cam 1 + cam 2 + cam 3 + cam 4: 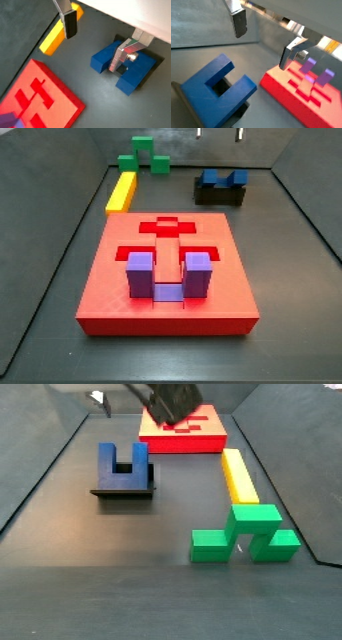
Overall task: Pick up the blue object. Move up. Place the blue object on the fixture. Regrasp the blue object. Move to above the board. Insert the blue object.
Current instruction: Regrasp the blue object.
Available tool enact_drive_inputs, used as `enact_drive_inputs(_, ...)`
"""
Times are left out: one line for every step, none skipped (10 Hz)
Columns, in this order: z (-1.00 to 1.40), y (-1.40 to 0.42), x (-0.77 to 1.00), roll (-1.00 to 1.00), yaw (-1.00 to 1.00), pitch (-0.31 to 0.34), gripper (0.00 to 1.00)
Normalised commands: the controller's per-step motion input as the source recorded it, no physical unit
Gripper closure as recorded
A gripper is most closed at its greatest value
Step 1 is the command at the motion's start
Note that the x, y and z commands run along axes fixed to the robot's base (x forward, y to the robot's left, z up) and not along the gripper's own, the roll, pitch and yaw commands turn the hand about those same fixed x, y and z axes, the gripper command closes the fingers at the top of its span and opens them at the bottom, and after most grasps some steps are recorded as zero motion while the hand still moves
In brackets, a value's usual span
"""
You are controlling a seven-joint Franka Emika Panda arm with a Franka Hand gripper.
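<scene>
Two silver fingers [67, 20] with dark pads stand wide apart in both wrist views, so we read the gripper [93, 37] as open and holding nothing; it hangs above the blue object [125, 65] without touching it. In a side view only the dark underside of the gripper [171, 401] shows at the upper edge, above the desk [107, 564] and in front of the board [183, 429].

We find the blue object [123, 464] resting on the fixture [124, 488], its two prongs running along the top with the slot between them open. In a side view it sits on the dark fixture [219, 195] at the far end of the desk, well apart from the board [167, 273].

On the board we see a purple U-shaped block [166, 276] seated in a slot, with a cross-shaped recess behind it. A yellow bar [123, 192] lies just beside the board's far corner, and a green block [142, 156] stands beyond it. In a side view the yellow bar [239, 476] lies a little apart from the green block [246, 532].
</scene>
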Motion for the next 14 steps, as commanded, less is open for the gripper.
enact_drive_inputs(0.00, -0.11, -0.03, 1.00, 0.00, 0.000, 0.00)
enact_drive_inputs(0.01, -0.13, -0.03, 1.00, 0.00, 0.000, 0.00)
enact_drive_inputs(0.01, -0.14, -0.02, 1.00, 0.00, 0.000, 0.00)
enact_drive_inputs(0.01, -0.15, -0.02, 1.00, 0.00, 0.000, 0.00)
enact_drive_inputs(0.01, -0.15, -0.02, 1.00, 0.00, 0.000, 0.00)
enact_drive_inputs(0.01, -0.15, -0.03, 1.00, 0.00, 0.000, 0.00)
enact_drive_inputs(0.01, -0.15, -0.02, 1.00, 0.00, 0.000, 0.00)
enact_drive_inputs(0.01, -0.16, -0.02, 1.00, 0.00, 0.000, 0.00)
enact_drive_inputs(0.01, -0.17, -0.01, 1.00, 0.00, 0.000, 0.00)
enact_drive_inputs(0.01, -0.17, -0.01, 1.00, 0.00, 0.000, 0.00)
enact_drive_inputs(0.01, -0.17, -0.01, 1.00, 0.00, 0.000, 0.00)
enact_drive_inputs(0.01, -0.17, -0.01, 1.00, 0.00, 0.000, 0.00)
enact_drive_inputs(0.01, -0.17, -0.01, 1.00, 0.00, 0.000, 0.00)
enact_drive_inputs(0.01, -0.17, -0.01, 1.00, 0.00, 0.000, 0.00)
